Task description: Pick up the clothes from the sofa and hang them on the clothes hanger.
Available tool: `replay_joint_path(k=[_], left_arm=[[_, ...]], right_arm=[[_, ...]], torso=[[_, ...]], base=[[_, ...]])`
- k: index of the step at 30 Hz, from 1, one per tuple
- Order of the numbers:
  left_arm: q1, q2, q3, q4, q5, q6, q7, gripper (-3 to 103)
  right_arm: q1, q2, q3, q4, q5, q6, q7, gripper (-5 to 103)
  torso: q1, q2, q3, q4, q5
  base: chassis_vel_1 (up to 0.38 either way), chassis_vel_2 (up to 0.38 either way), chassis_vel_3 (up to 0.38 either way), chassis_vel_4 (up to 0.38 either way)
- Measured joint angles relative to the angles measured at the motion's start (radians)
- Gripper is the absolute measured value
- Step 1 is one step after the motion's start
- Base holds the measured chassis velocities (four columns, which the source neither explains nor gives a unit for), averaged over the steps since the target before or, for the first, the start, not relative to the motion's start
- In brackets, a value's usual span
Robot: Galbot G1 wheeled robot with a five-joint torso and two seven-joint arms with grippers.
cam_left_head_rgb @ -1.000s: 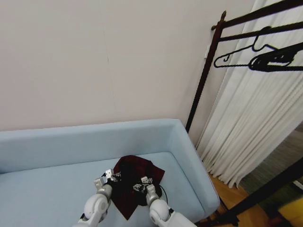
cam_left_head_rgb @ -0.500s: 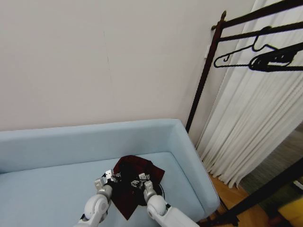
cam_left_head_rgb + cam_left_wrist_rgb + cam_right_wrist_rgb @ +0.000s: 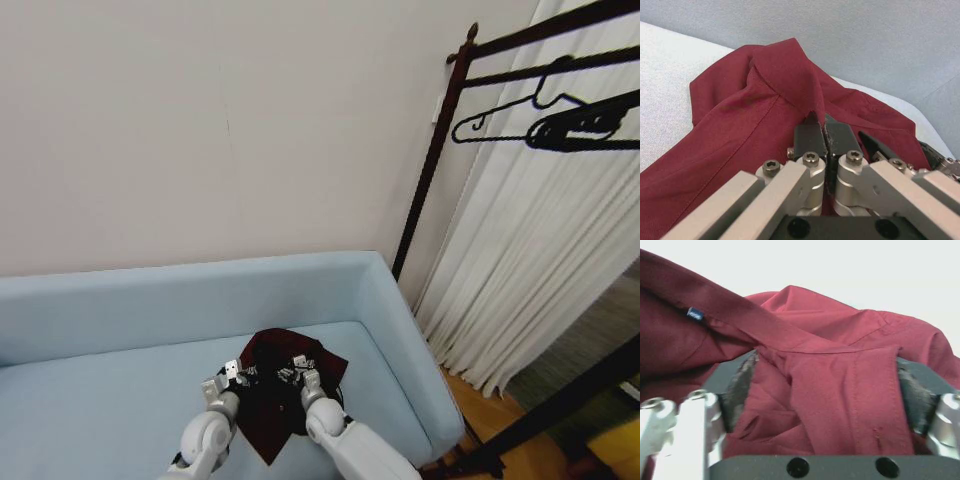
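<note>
**Both grippers are on the dark red shirt (image 3: 325,362), which lies crumpled toward the right end of the light blue sofa (image 3: 100,310).**

Your left gripper (image 3: 824,132) has its pads pressed together on a raised fold at the collar edge of the dark red shirt. Just beside it, your right gripper (image 3: 822,385) has its fingers spread wide. A doubled band of cloth lies between them, not yet pinched. The fabric looks thin, light and limp, so expect it to sag and trail from whatever points you hold. A shallow pinch on a single layer may slip, so take the stitched, doubled parts such as the collar or a seam, deep between the pads. The clothes hanger (image 3: 585,125) hangs on the dark rack (image 3: 430,170) at the right, well apart from the light blue sofa and higher.
</note>
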Motion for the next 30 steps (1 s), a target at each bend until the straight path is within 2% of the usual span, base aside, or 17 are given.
replay_joint_path(k=[1, 5, 8, 11, 12, 14, 17, 20, 30], left_arm=[[0.0, 0.0, 0.0, 0.0, 0.0, 0.0, 0.0, 0], [-0.003, 0.0, 0.001, 0.0, 0.001, -0.001, 0.0, 0], [-0.005, 0.0, 0.002, 0.0, 0.001, -0.001, -0.001, 0], [-0.004, -0.001, 0.003, -0.001, 0.002, -0.001, -0.002, 0], [-0.004, -0.001, 0.003, -0.001, 0.002, -0.001, -0.002, 0], [-0.003, -0.001, 0.003, -0.004, 0.002, -0.001, -0.002, 0], [-0.001, 0.0, 0.002, -0.007, 0.002, -0.002, -0.003, 0], [0.001, 0.0, 0.0, -0.012, 0.002, -0.002, -0.003, 0], [0.004, 0.003, -0.007, -0.037, 0.001, -0.016, -0.004, 0]], right_arm=[[0.0, -0.001, 0.001, -0.001, 0.003, 0.0, -0.001, 75], [-0.006, -0.008, 0.003, -0.002, 0.005, 0.0, -0.01, 53], [-0.01, -0.01, 0.003, -0.001, 0.005, 0.0, -0.011, 47], [-0.013, -0.015, 0.002, 0.004, 0.005, 0.0, -0.011, 32], [-0.013, -0.015, 0.002, 0.004, 0.005, 0.0, -0.011, 32], [-0.014, -0.019, 0.001, 0.008, 0.005, 0.001, -0.012, 21], [-0.014, -0.022, 0.001, 0.011, 0.005, 0.002, -0.012, 15], [-0.016, -0.025, -0.001, 0.015, 0.005, 0.004, -0.011, 2], [-0.018, -0.035, 0.01, 0.054, -0.017, 0.013, 0.007, 0]], torso=[[0.0, 0.0, 0.0, 0.0, 0.0], [0.0, 0.0, 0.0, 0.0, 0.0001], [0.0, 0.0, 0.0, 0.0, 0.0001], [0.0, 0.0, 0.0, 0.0, 0.0001], [0.0, 0.0, 0.0, 0.0, 0.0001], [0.0, 0.0, 0.0, 0.0, 0.0001], [0.0, 0.0, 0.0, 0.0, 0.0001], [0.0, 0.0, 0.0, 0.0, 0.0001], [0.0, 0.0, 0.0, 0.0, 0.0001]], base=[[0.0, 0.0, 0.0, 0.0], [0.0, 0.0, 0.0, 0.0], [0.0, 0.0, 0.0, 0.0], [0.0, 0.0, 0.0, 0.0], [0.0, 0.0, 0.0, 0.0], [0.0, 0.0, 0.0, 0.0], [0.0, 0.0, 0.0, 0.0], [0.0, 0.0, 0.0, 0.0], [0.0, 0.0, 0.0, 0.0]])
